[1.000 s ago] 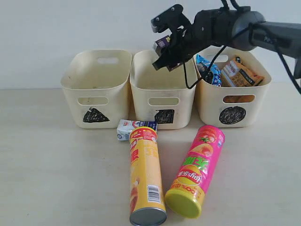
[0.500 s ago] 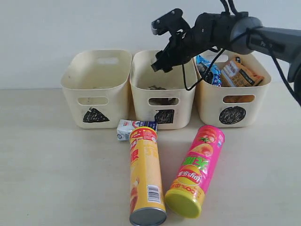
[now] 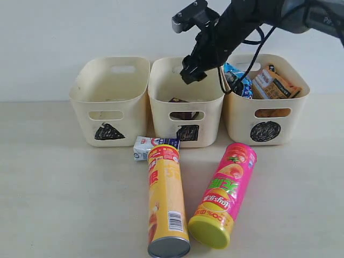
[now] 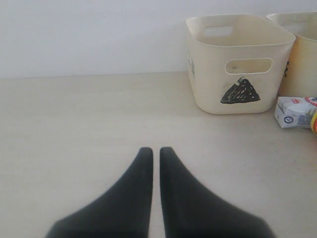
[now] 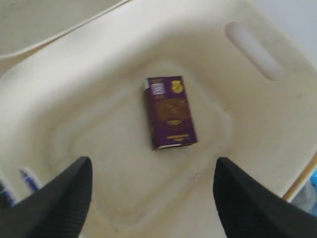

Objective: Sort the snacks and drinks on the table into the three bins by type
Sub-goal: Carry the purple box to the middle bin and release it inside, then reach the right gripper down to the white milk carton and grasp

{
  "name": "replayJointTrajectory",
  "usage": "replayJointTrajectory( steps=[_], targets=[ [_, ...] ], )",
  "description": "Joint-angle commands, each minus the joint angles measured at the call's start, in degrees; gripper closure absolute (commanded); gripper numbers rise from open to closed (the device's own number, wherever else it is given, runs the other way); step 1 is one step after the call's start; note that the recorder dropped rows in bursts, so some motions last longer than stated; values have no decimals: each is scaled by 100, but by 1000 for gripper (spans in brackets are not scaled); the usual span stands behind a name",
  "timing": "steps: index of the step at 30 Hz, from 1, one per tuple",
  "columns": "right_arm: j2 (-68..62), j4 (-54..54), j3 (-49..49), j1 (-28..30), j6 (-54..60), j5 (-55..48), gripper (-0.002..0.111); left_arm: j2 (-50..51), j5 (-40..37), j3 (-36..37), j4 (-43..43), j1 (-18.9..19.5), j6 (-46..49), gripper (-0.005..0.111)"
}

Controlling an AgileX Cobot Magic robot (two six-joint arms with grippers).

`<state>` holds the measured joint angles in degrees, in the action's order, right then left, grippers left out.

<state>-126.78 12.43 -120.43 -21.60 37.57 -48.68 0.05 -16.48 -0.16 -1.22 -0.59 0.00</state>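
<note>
Purple carton (image 5: 170,111) has left my grip since a second ago. My left gripper (image 4: 156,148) sits with jaws pressed together over bare tabletop (image 4: 74,124) near the triangle bin (image 4: 208,84). In the square bin (image 3: 161,115) the carton lies flat on its floor; my right gripper (image 5: 152,166) hangs above, jaws spread wide and empty.

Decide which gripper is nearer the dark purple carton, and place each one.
Right. The right gripper hangs open directly above the dark purple carton lying in the square-marked bin. The left gripper sits shut over the table, in front of the triangle bin and to its left.
</note>
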Motion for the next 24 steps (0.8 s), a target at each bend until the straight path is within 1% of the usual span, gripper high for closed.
replayJointTrajectory(
  steps=[1, 7, 9, 12, 19, 20, 21, 22, 24],
  targets=[
    [183, 737, -24, 38, 870, -1115, 45, -5, 12, 16, 4, -1, -42, 102],
    [223, 1646, -24, 38, 1242, -1867, 45, -5, 12, 16, 4, -1, -42, 102],
    [223, 1743, -24, -27, 1480, -2128, 48, -5, 12, 16, 4, -1, -42, 102],
    [223, 1727, -24, -235, 1948, -2128, 53, -5, 12, 16, 4, -1, -42, 102],
    [159, 1655, -24, -939, 2987, -2128, 53, -5, 12, 16, 4, -1, -42, 102],
    [63, 1449, -24, -1116, 3135, -2128, 53, -5, 12, 16, 4, -1, -42, 102],
    [21, 1312, -24, -1170, 3116, -2128, 53, -5, 12, 16, 4, -1, -42, 102],
    [-79, 1059, -24, -1238, 2844, -1930, 53, -5, 12, 16, 4, -1, -42, 102],
    [-231, 969, -24, -1262, 2422, -1445, 53, -5, 12, 16, 4, -1, -42, 102]
  ],
)
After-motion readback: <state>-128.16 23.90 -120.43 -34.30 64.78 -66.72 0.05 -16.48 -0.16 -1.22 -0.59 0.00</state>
